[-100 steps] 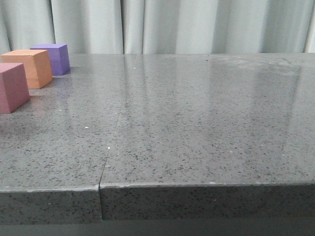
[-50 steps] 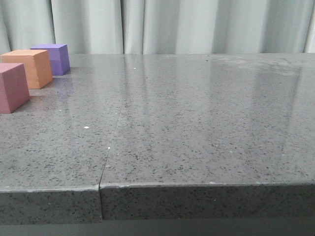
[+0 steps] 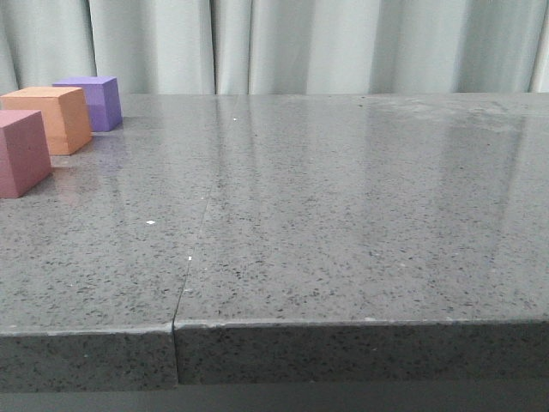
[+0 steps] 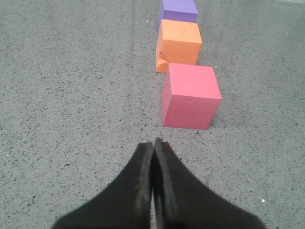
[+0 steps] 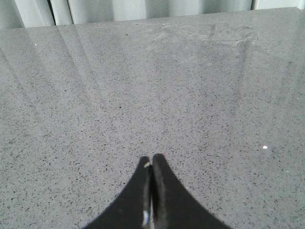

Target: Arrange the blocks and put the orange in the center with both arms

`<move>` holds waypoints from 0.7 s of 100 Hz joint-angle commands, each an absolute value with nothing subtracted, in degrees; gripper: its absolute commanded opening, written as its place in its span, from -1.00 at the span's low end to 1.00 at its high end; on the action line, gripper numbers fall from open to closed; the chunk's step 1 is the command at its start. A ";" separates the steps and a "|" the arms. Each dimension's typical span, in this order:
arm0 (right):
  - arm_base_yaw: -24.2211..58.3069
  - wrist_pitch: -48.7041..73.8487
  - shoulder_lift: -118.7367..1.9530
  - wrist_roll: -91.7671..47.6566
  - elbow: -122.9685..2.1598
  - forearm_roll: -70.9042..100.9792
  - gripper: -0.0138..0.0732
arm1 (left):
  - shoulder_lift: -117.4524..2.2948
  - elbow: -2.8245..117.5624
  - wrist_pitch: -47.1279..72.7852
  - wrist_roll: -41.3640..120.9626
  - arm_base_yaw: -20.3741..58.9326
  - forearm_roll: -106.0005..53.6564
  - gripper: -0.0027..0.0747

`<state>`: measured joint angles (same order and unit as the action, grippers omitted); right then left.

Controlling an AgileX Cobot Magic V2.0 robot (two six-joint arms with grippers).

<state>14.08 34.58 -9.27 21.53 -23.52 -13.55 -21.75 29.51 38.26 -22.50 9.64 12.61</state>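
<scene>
Three matte, foam-like cubes sit in a line at the far left of the front view, on a glossy grey speckled stone table (image 3: pixel 343 215) with a thin seam running toward the front edge. The pink-red cube (image 3: pixel 21 153) is nearest the camera and cut off by the frame's left edge, the orange cube (image 3: pixel 53 118) is in the middle, and the purple cube (image 3: pixel 96 101) is farthest back, before pale pleated curtains (image 3: pixel 300 43).

In the left wrist view the left gripper (image 4: pixel 153 148) is clenched, its black tapered fingers pressed together with nothing between them. The pink-red cube lies just beyond the fingertips, slightly right of centre and not touching them; the orange cube, with a small dent on its near face, lies behind it in the upper middle.

The right gripper (image 5: pixel 151 161) is likewise clenched and holds nothing, over bare stone.
</scene>
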 commanded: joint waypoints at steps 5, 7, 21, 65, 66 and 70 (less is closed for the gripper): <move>13.95 30.52 -9.79 20.81 -24.86 -14.82 -0.84 | -19.33 27.50 29.46 -22.44 9.92 13.48 -0.98; 13.95 30.52 -9.79 20.81 -24.86 -14.82 -0.84 | -18.87 26.91 28.76 -22.42 9.80 13.48 -0.98; 13.95 30.52 -9.79 20.81 -24.86 -14.82 -0.84 | -16.22 23.38 23.83 -14.61 7.32 10.51 -0.98; 13.95 30.52 -9.79 20.81 -24.86 -14.82 -0.84 | -8.43 10.21 5.57 -4.71 -0.48 -1.36 -0.98; 13.95 30.52 -9.79 20.81 -24.86 -14.82 -0.84 | -8.13 10.02 5.41 -4.71 -0.48 -1.49 -0.98; 13.95 30.52 -9.79 20.81 -24.86 -14.82 -0.84 | -7.35 8.85 4.46 -4.71 -0.48 -1.49 -0.98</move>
<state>14.08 34.58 -9.27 21.53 -23.52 -13.55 -8.25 9.19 11.34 -4.87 -0.42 0.00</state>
